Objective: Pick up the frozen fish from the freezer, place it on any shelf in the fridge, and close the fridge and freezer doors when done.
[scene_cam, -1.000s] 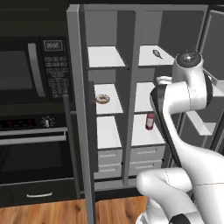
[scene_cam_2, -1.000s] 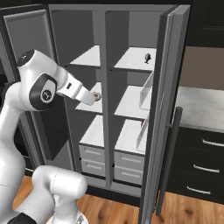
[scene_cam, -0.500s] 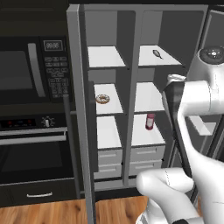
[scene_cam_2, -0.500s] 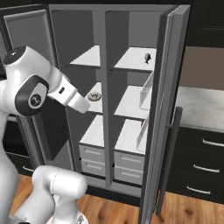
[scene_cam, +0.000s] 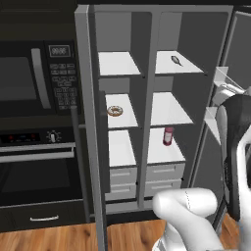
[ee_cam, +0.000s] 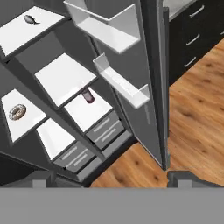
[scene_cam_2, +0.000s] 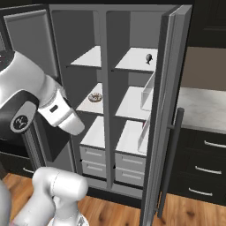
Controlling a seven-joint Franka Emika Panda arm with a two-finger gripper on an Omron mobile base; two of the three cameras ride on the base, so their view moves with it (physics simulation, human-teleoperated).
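Left base view: arm has swung right and back over the last second, clear of the shelves, both doors open. Frozen fish [scene_cam: 176, 61] lies alone on the top shelf of the right-hand compartment, well above the red bottle [scene_cam: 167, 136]; doughnut [scene_cam: 115, 111] sits left. Gripper [ee_cam: 111, 177] tips stand wide apart, holding nothing. Judgement: fish already placed on the fridge shelf; closing the doors comes next
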